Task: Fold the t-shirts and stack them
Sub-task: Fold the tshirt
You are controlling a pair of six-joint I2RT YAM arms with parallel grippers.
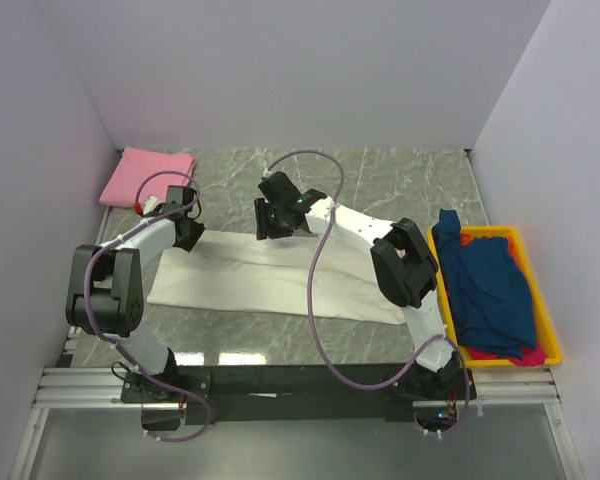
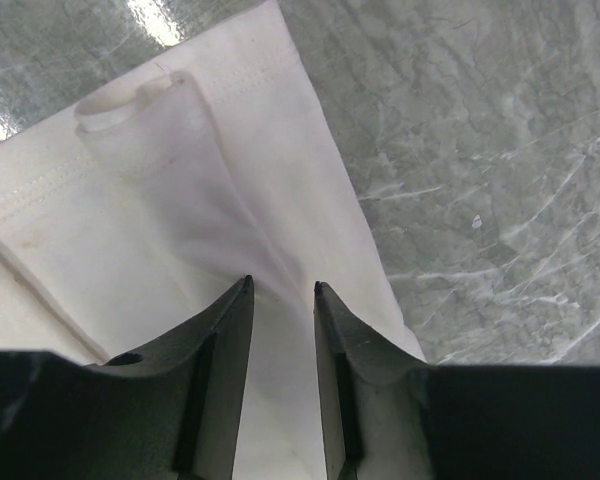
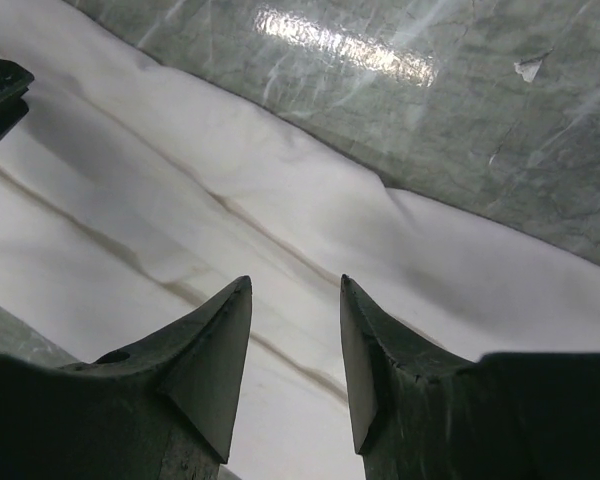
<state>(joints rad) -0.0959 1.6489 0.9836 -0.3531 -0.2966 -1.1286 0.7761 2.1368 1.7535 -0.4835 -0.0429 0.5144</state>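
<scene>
**Both grippers low over the far edge of the white shirt**

The left gripper (image 2: 283, 288) stands with its jaws a narrow gap apart. White fabric shows in the gap, but I cannot tell whether it is nipped. A short sleeve (image 2: 150, 130) of the cream-white t-shirt (image 1: 270, 275) tapers down toward that gap, its open cuff at the upper left of the left wrist view. The shirt's edge runs diagonally from top centre to lower right, and beyond it lies bare marble table (image 2: 480, 150).

The right gripper (image 3: 295, 280) is parted wider and holds nothing. Its tips hang over smooth white cloth crossed by long, shallow creases. In its wrist view the shirt's edge slants from the upper left down to the right, with bare marble above it.

From overhead, the two grippers sit near each other at the upper left part of the white shirt, which lies as a long band across the middle of the table. The right arm reaches in over the shirt's right end.

- Upper left: a folded pink t-shirt (image 1: 145, 175) in the corner, apart from the white one.
- Right edge: a yellow bin (image 1: 495, 233) holding a dark blue t-shirt (image 1: 490, 290) with a magenta t-shirt (image 1: 525, 354) showing beneath it — the bin is just beside the right arm's elbow.
- Top centre and upper right: open marble up to the back wall.
</scene>
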